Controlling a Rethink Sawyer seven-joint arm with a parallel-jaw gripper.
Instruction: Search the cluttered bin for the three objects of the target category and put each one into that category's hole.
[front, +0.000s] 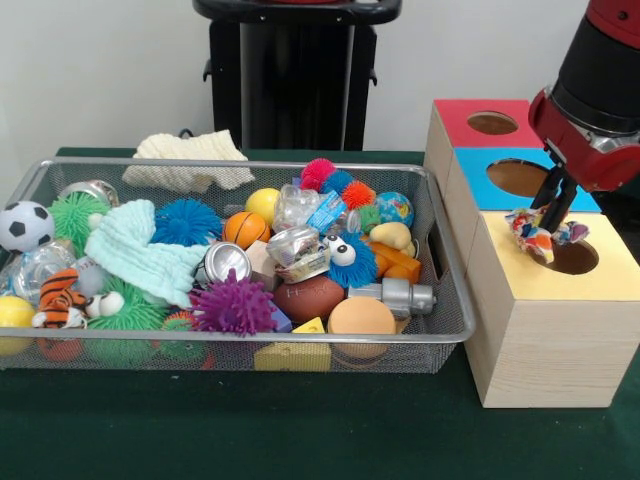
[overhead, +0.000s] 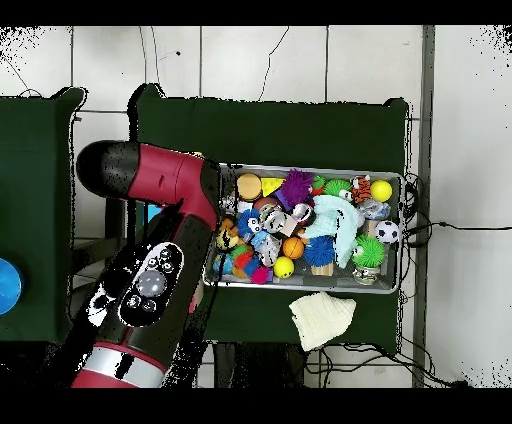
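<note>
Our gripper (front: 548, 232) is pinched shut on a crumpled wrapper (front: 537, 232), holding it at the rim of the hole (front: 571, 257) in the yellow box (front: 545, 320). We judge the wrapper light, soft and crushable, so any bunched fold serves as a hold. The wire bin (front: 440, 330) sits beside the boxes.

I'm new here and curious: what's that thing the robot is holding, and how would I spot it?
Find the wooden box right of the wire bin. Above its yellow top's hole, the end effector grips a crumpled multicoloured wad, the only object outside the bin besides a cream cloth.
</note>
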